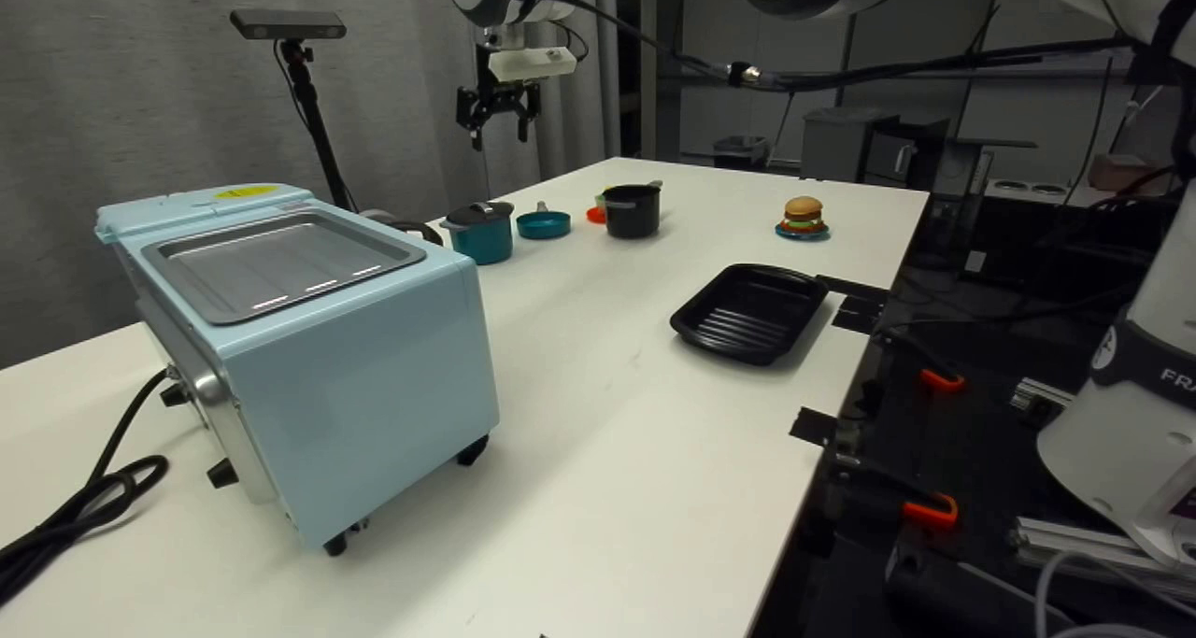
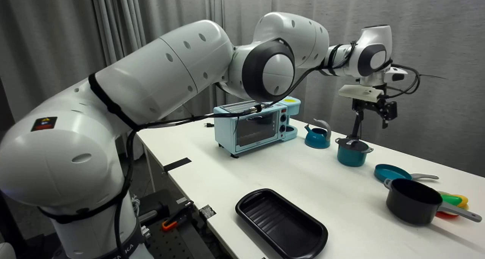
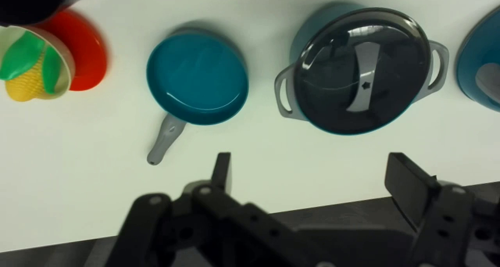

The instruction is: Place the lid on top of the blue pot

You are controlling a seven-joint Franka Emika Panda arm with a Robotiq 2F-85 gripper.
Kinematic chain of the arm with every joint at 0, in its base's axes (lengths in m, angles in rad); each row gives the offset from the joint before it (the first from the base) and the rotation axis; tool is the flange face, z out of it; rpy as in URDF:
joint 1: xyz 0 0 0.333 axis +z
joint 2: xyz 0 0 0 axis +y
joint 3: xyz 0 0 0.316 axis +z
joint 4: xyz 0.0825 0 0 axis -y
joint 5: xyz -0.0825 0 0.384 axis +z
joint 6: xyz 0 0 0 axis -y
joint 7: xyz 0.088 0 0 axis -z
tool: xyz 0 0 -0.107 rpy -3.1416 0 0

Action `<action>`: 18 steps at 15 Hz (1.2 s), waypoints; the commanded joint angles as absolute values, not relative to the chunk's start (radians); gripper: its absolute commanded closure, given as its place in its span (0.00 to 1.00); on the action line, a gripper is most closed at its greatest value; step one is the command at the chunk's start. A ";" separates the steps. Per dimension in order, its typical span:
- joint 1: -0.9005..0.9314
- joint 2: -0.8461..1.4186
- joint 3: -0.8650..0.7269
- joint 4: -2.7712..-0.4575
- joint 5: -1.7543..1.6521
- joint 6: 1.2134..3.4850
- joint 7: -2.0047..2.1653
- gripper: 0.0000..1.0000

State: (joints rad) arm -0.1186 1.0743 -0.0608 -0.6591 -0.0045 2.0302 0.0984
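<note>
The lid (image 3: 328, 75) is a dark grey disc with a grey handle. It lies on top of the blue pot (image 3: 306, 32), whose teal rim shows along the lid's lower edge in the wrist view. In both exterior views the lid (image 1: 477, 213) (image 2: 344, 142) sits on the pot (image 1: 486, 244) (image 2: 350, 157), which stands upright on the white table. My gripper (image 3: 310, 161) is open, with nothing between its fingers. It hangs above the table's far edge, higher than the pot and apart from it, as both exterior views show (image 1: 500, 135) (image 2: 370, 129).
A teal pan (image 3: 197, 77) and a teal kettle (image 2: 317, 138) flank the pot. A black pot (image 2: 411, 204) stands past the pan, beside toy food on a red plate (image 3: 91, 52). A black tray (image 2: 282, 223), a blue toaster oven (image 1: 364, 367) and a toy burger (image 1: 803, 216) are also on the table.
</note>
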 commanded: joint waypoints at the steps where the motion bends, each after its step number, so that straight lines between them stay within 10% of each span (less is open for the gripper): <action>1: -0.156 1.028 -0.045 -0.636 0.016 1.954 0.064 0.00; 18: -0.199 0.962 -0.038 -0.652 0.002 1.891 0.015 0.00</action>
State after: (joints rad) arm -0.1990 0.9625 -0.0377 -0.6519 0.0015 1.8911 0.0146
